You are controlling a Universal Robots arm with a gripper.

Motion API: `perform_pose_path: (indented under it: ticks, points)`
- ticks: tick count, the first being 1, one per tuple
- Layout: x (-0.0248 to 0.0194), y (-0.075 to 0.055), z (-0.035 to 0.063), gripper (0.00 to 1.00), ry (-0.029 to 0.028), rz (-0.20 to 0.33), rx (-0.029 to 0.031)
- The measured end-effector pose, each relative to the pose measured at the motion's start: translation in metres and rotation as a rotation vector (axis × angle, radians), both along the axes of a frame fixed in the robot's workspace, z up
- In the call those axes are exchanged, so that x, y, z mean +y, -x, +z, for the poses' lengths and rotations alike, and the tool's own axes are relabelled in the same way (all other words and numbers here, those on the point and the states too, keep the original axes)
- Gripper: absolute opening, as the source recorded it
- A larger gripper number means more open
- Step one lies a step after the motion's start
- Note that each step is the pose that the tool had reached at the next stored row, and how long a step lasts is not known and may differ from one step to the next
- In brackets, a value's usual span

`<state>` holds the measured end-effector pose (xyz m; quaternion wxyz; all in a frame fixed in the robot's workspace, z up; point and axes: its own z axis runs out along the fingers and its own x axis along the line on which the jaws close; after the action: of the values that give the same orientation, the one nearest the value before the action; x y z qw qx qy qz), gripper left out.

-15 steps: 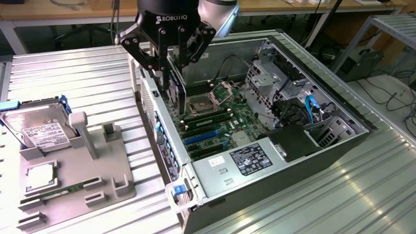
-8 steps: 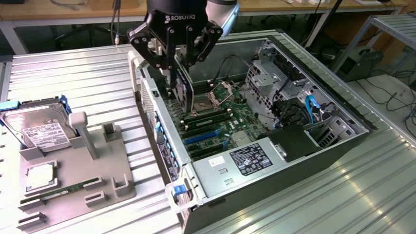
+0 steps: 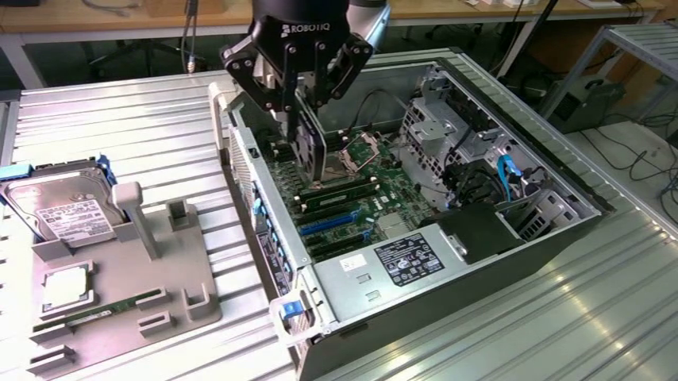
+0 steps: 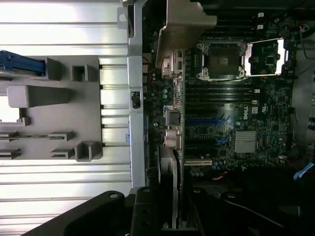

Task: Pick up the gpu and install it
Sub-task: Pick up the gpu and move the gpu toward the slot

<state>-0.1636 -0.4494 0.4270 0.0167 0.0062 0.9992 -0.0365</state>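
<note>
Gpu [image 3: 310, 147] hangs on edge above the open computer case [image 3: 477, 262], clamped between the fingers of the gripper [image 3: 302, 99]. Its lower edge is well above the motherboard [image 3: 366, 202], touching no slot. Its silver bracket [image 4: 183, 29] hangs higher than the case wall nearest the grey tray [image 3: 159, 309], where a hard drive [image 3: 59, 210] and a memory stick [image 3: 106, 305] lie.

The pincer [image 4: 173, 204] grips the gpu [image 4: 172, 118] edge-on over the motherboard [image 4: 231, 108].
</note>
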Motion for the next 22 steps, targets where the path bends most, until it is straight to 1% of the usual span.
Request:
perform_pose_path:
  ticks: [8,22]
  points:
    - [0.0000,-0.012,-0.0001,0.27,0.0000,0.000,0.0000]
    - [0.0000,-0.021,-0.0010,0.27,0.0000,0.000,-0.0003]
